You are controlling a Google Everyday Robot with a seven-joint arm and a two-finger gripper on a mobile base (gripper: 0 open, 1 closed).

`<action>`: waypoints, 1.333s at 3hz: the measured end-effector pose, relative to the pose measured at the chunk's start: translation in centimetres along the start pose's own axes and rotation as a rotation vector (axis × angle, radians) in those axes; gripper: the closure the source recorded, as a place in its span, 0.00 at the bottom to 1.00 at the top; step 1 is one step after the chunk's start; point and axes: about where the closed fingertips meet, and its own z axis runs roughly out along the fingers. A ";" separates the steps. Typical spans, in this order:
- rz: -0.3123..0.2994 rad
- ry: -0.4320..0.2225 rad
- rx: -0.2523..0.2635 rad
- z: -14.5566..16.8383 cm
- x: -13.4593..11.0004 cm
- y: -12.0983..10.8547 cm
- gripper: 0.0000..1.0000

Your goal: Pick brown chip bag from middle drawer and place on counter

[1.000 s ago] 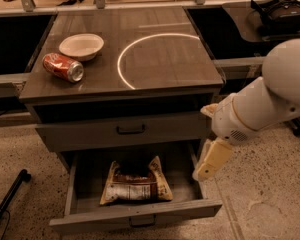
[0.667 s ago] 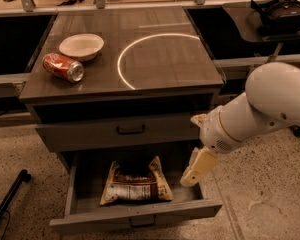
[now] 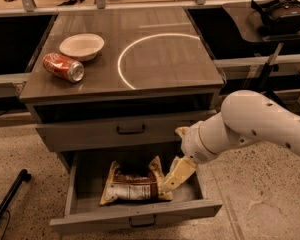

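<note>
Since a second ago the white, rounded robot arm (image 3: 255, 121) has swung left and down from beside the middle drawer (image 3: 140, 218), a wide shallow grey drawer with a small dark bar handle that stands pulled out. The cream-coloured gripper (image 3: 172, 180) now reaches into the drawer's right half. Its tip overlaps the right end of the brown chip bag (image 3: 132, 186). The gripper is open and not gripping the bag.

The crinkled dark-brown foil bag, with tan-yellow edges and a white printed panel, has not moved. It lies flat across the drawer's floor, near its middle.

Directly above the drawer sits a closed grey drawer front (image 3: 90, 134). Higher up is the counter (image 3: 165, 69), a glossy grey-brown wood-grain top marked with a thin white arc (image 3: 119, 66). On its left part, above the drawer's left side, a red soda can (image 3: 63, 67) lies on its side just beside a shallow white bowl (image 3: 81, 46).
</note>
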 end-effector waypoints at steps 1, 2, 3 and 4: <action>0.000 0.000 0.000 0.0 0.0 0.0 0.00; -0.032 0.028 -0.013 2.6 0.3 0.1 0.00; -0.061 0.058 -0.038 6.7 0.8 0.3 0.00; -0.076 0.063 -0.080 14.7 1.5 0.0 0.00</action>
